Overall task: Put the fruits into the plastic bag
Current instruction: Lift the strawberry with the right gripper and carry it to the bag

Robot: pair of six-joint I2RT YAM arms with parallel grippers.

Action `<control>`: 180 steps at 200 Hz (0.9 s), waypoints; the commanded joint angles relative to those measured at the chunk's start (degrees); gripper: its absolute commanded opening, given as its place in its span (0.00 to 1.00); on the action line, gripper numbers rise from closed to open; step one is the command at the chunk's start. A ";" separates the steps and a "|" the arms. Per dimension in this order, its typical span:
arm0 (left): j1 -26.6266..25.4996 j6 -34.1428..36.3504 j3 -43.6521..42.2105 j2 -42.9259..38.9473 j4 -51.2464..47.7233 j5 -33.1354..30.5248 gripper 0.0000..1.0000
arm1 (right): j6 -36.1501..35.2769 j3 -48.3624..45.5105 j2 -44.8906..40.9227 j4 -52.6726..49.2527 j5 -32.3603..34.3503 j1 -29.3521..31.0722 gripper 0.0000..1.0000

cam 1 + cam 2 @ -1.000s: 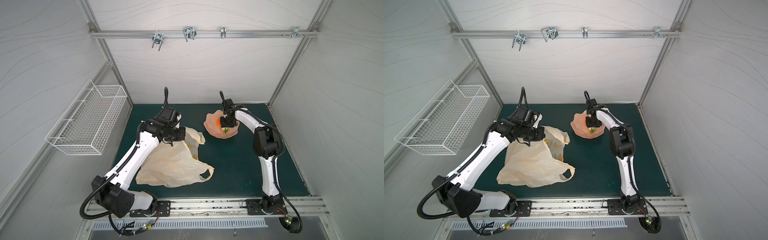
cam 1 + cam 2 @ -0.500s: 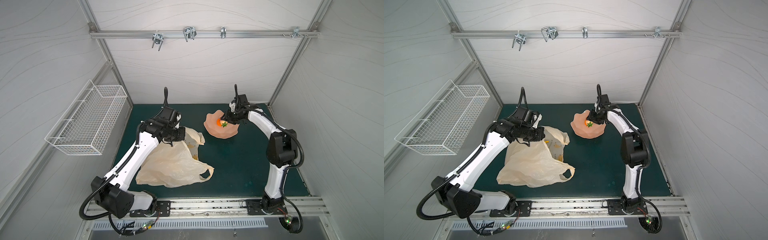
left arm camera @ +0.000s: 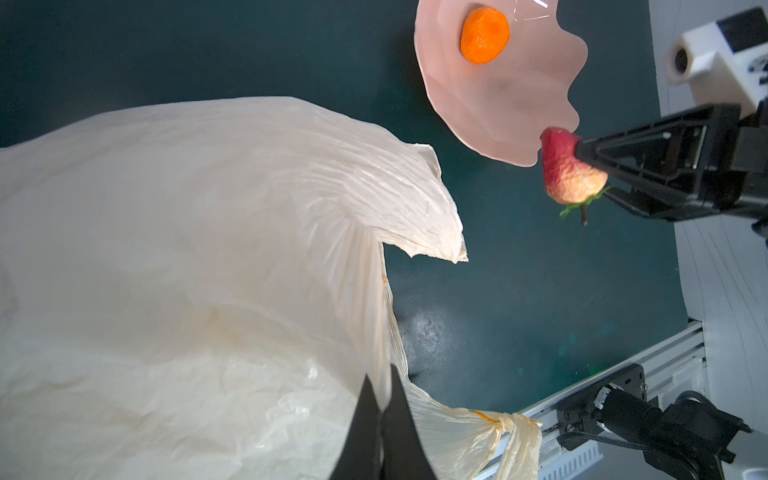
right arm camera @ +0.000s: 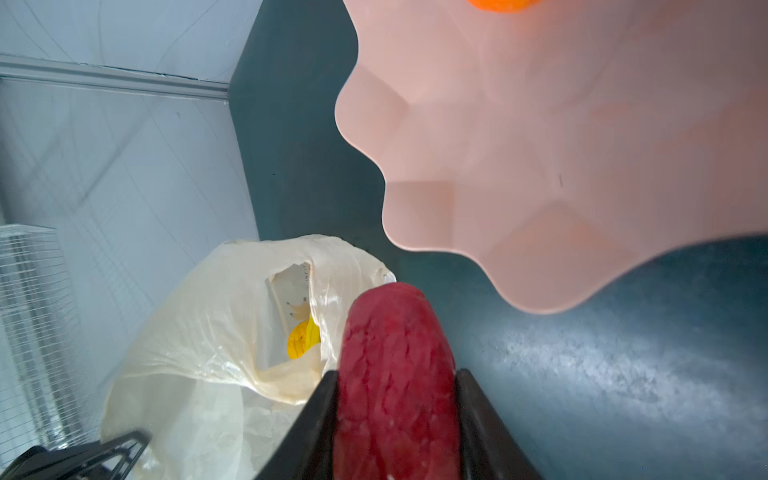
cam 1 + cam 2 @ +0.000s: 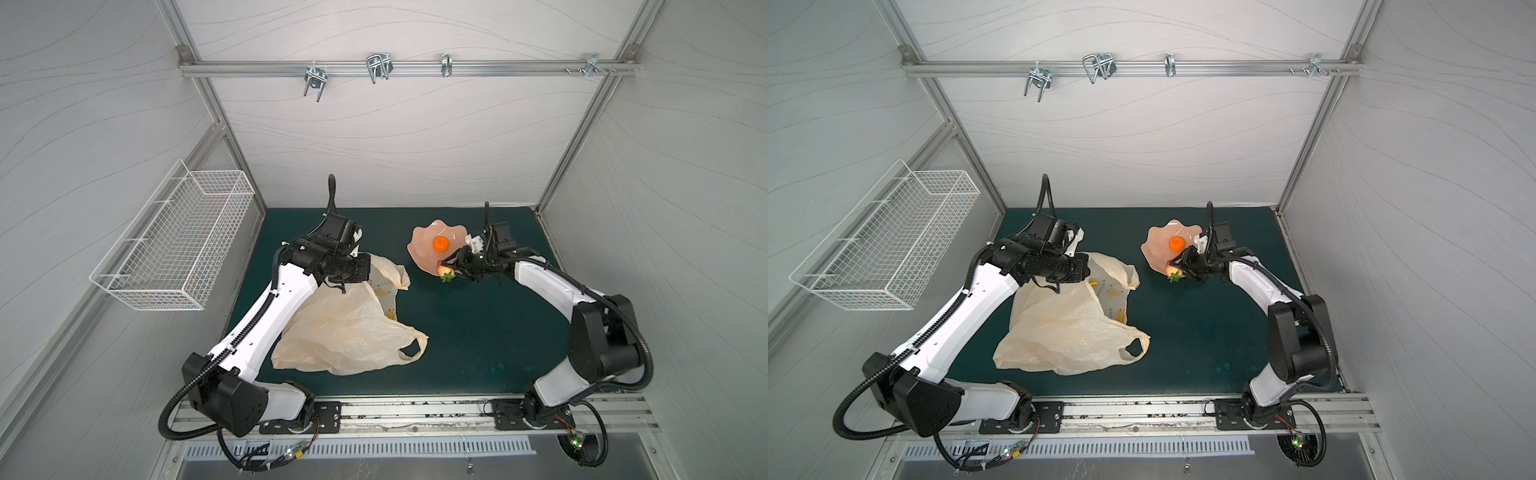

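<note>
The left claw (image 3: 381, 405) is clenched on the rim of the plastic bag (image 5: 345, 328), which lies crumpled on the green counter (image 5: 478, 332) with its mouth turned toward the bowl. Through that mouth the right wrist view shows a yellow banana (image 4: 302, 338) already inside. Do not release this pinch during the transfer: the film is thin and would likely collapse over the opening. To the right, well apart from the bag, the pink bowl (image 5: 422, 253) holds one orange fruit (image 5: 441, 244), which remains to be moved. At the bowl's near rim the strawberry (image 3: 569, 174) is gripped across its body by the right claw (image 5: 451, 266), green top pointing down. The step in hand appears to be the carry to the bag. Lift the fruit clear of the scalloped rim before moving sideways, so the bowl is not dragged. Approach the mouth along its open axis, above the lower lip and away from the left claw. Release only once the strawberry is inside the opening; dropped on the sloped film outside, it could roll onto the counter.
</note>
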 commanded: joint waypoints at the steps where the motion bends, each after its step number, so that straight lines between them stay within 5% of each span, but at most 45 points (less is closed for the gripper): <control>1: -0.20 0.52 2.13 0.03 0.49 -0.16 0.00 | 6.64 -6.21 -5.03 6.47 -2.70 1.43 0.28; 64: -0.20 0.27 2.39 0.67 0.84 0.44 0.00 | 14.70 -17.54 -9.95 13.93 -2.05 7.32 0.27; 180: -0.21 0.00 2.12 0.27 0.31 0.40 0.00 | 29.99 -7.89 7.73 32.23 -2.65 25.34 0.27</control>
